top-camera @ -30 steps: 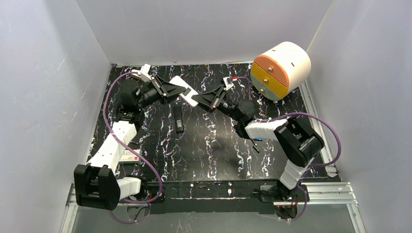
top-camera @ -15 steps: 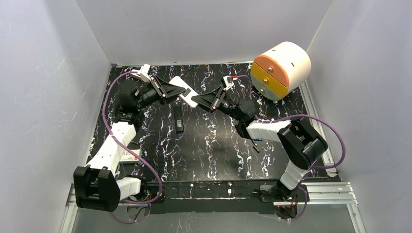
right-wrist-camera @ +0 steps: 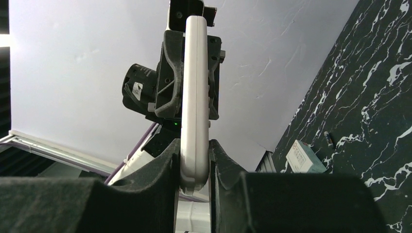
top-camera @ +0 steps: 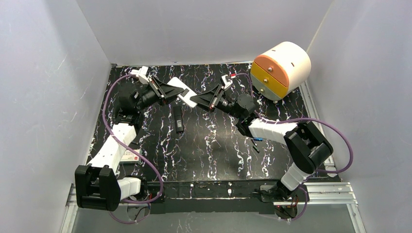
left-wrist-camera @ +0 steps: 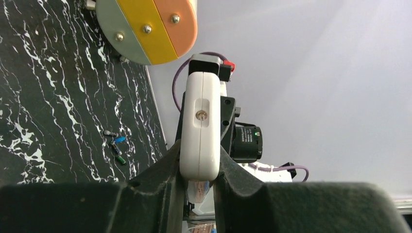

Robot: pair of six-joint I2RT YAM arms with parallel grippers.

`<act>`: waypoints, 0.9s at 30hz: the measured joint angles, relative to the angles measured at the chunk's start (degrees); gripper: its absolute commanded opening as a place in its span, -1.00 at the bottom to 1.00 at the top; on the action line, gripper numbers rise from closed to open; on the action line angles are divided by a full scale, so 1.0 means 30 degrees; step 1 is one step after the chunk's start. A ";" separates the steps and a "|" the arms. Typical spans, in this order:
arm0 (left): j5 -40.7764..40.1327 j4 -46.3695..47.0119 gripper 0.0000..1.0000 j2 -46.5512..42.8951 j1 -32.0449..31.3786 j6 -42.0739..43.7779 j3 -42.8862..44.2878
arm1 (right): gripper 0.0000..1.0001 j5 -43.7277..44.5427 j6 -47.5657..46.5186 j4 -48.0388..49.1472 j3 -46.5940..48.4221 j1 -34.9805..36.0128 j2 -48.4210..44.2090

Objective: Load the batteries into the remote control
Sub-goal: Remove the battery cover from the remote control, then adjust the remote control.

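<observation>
Over the black white-veined tabletop (top-camera: 214, 150) both your left gripper (left-wrist-camera: 199, 165) and right gripper (right-wrist-camera: 194, 162) clamp the slim white plastic remote control (left-wrist-camera: 199, 121), so free only one for the tiny coloured cylindrical batteries (top-camera: 256, 141) lying on it, mostly close together.

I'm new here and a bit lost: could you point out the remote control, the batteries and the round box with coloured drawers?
remote control (top-camera: 187, 95): top view, middle of its white body.
batteries (left-wrist-camera: 119, 139): left wrist view, on the blue cell of the cluster.
round box (top-camera: 292, 59): top view, on its cream side wall.
</observation>
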 measured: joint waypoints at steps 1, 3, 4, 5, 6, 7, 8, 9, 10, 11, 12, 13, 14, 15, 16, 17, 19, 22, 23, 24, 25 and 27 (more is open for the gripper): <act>-0.0022 0.0095 -1.00 0.0015 0.0015 -0.0109 -0.0080 | -0.29 0.0000 -0.0007 -0.0080 0.0000 0.0000 0.0000; -0.0568 0.0408 -1.00 0.0058 0.0299 -0.0335 -0.0138 | -0.14 0.0022 -0.0066 -0.0153 -0.0022 -0.0080 -0.0007; -0.1056 0.0714 -1.00 0.0058 0.0692 -0.0444 -0.0138 | -0.09 0.0022 -0.0131 -0.0182 -0.0124 -0.0226 -0.0066; -0.1610 0.1151 -1.00 0.0058 0.1137 -0.0692 -0.0138 | -0.07 -0.0022 -0.0299 -0.0291 -0.0321 -0.0415 -0.0138; -0.2157 0.1588 -1.00 0.0044 0.1515 -0.0845 -0.0138 | -0.07 -0.0029 -0.0444 -0.0474 -0.0583 -0.0561 -0.0168; -0.2506 0.1916 -1.00 0.0044 0.1792 -0.0969 -0.0138 | -0.06 -0.0015 -0.0554 -0.0648 -0.0860 -0.0721 -0.0168; -0.2849 0.2208 -1.00 0.0044 0.2004 -0.1122 -0.0138 | -0.05 0.0007 -0.0605 -0.0889 -0.1107 -0.0823 -0.0168; -0.3060 0.2382 -1.00 0.0044 0.2069 -0.1268 -0.0138 | -0.06 -0.0007 -0.0605 -0.1049 -0.1282 -0.0867 -0.0168; -0.3133 0.2506 -1.00 0.0044 0.2062 -0.1399 -0.0138 | -0.05 -0.0036 -0.0605 -0.1173 -0.1319 -0.0867 -0.0153; -0.3162 0.2616 -1.00 0.0044 0.2033 -0.1457 -0.0138 | -0.05 -0.0066 -0.0597 -0.1224 -0.1319 -0.0867 -0.0138; -0.3162 0.2718 -1.00 0.0044 0.2018 -0.1537 -0.0153 | -0.05 -0.0073 -0.0576 -0.1166 -0.1311 -0.0860 -0.0138; -0.3177 0.2900 -1.00 0.0007 0.1989 -0.1559 -0.0240 | -0.06 -0.0073 -0.0517 -0.1035 -0.1290 -0.0860 -0.0138; -0.3184 0.2994 -1.00 -0.0036 0.1960 -0.1581 -0.0372 | -0.06 -0.0080 -0.0452 -0.0882 -0.1290 -0.0852 -0.0109; -0.3191 0.3060 -1.00 -0.0073 0.1953 -0.1596 -0.0517 | -0.06 -0.0124 -0.0423 -0.0758 -0.1282 -0.0852 -0.0095; -0.3213 0.3184 -1.00 -0.0109 0.1960 -0.1588 -0.0758 | -0.04 -0.0138 -0.0430 -0.0721 -0.1268 -0.0852 -0.0080; -0.3220 0.3264 -1.00 -0.0138 0.1960 -0.1559 -0.1027 | -0.02 -0.0146 -0.0510 -0.0816 -0.1268 -0.0845 -0.0073; -0.3242 0.3300 -1.00 -0.0160 0.1960 -0.1406 -0.1639 | 0.05 -0.0066 -0.0984 -0.1304 -0.1260 -0.0838 -0.0087; -0.3381 0.2987 -1.00 -0.0189 0.1960 -0.0852 -0.2390 | 0.19 0.0481 -0.2936 -0.4291 -0.1268 -0.0816 -0.0648; -0.3446 0.2718 -1.00 -0.0219 0.1960 -0.0568 -0.2601 | 0.25 0.0809 -0.3840 -0.5654 -0.1268 -0.0816 -0.1005; -0.3504 0.2470 -1.00 -0.0248 0.1960 -0.0262 -0.2776 | 0.31 0.1268 -0.4830 -0.7155 -0.1253 -0.0794 -0.1464; -0.3570 0.2135 -1.00 -0.0277 0.1960 0.0051 -0.2878 | 0.37 0.1814 -0.5938 -0.8670 -0.1202 -0.0780 -0.1945; -0.3636 0.1574 -1.00 -0.0306 0.1953 0.0721 -0.2914 | 0.44 0.3162 -0.8036 -1.1511 -0.0794 -0.0758 -0.2739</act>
